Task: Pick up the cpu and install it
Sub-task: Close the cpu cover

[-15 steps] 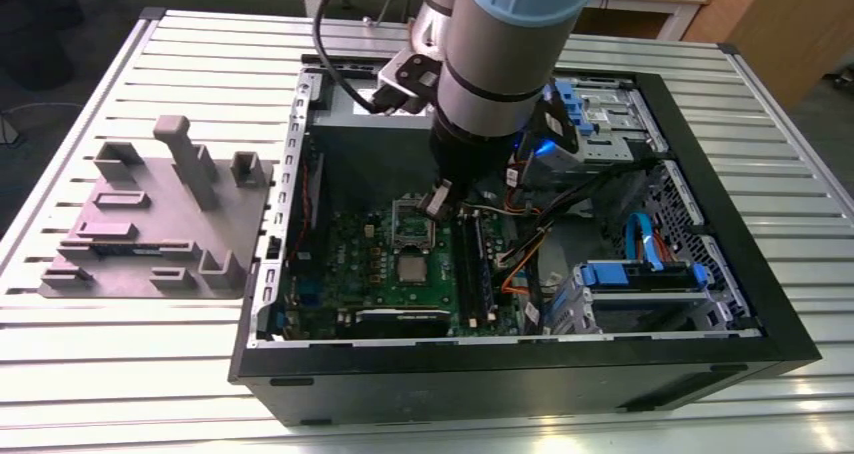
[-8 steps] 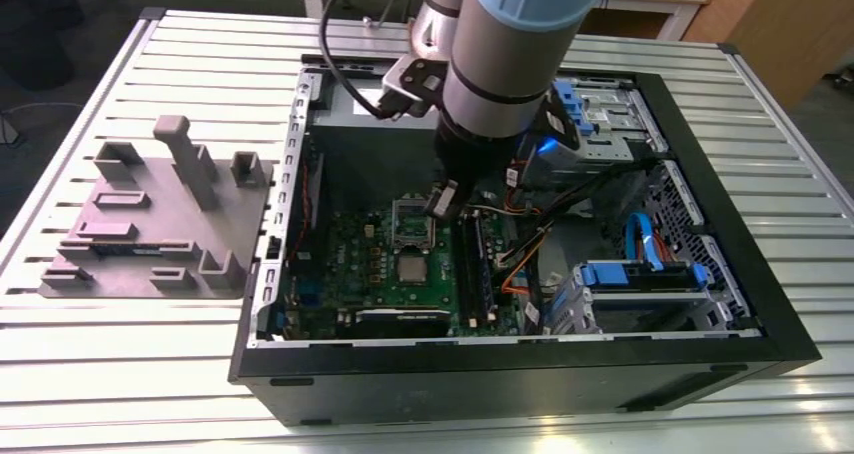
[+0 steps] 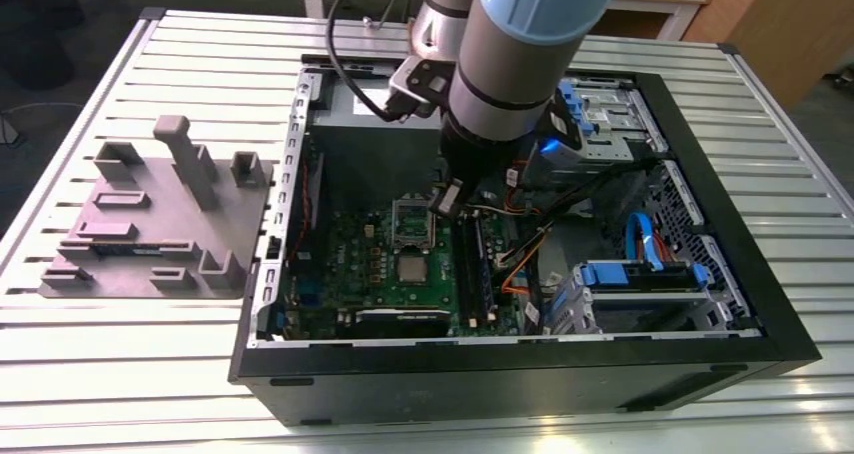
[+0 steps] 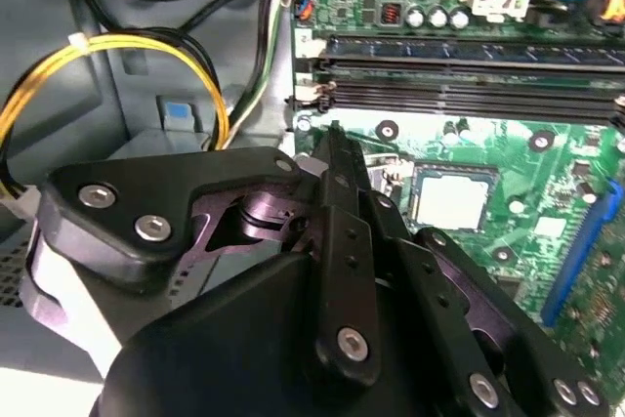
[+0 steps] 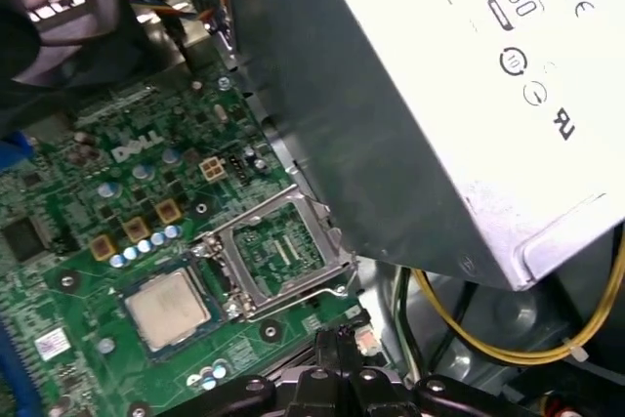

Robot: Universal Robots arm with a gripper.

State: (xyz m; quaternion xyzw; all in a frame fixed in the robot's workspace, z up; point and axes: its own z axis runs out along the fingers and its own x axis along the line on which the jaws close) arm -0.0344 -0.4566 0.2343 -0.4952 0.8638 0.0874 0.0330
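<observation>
The cpu (image 3: 411,267) lies flat in its socket on the green motherboard (image 3: 360,274) inside the open computer case (image 3: 521,369). Its silvery-grey top shows in both wrist views (image 4: 449,197) (image 5: 168,308). The socket's metal frame (image 5: 283,251) stands flipped open beside the chip (image 3: 411,224). My gripper (image 3: 447,199) hangs low over the board just past the open frame, away from the cpu. Its black fingers are pressed together with nothing between them (image 4: 337,144) (image 5: 337,339).
A grey power supply box with a white label (image 5: 439,95) looms close beside the gripper. Yellow cables (image 4: 117,51) loop along the case wall. Memory slots (image 4: 459,75) run beside the socket. Blue drive brackets (image 3: 641,274) fill the case's right. A grey fixture plate (image 3: 160,224) sits on the table.
</observation>
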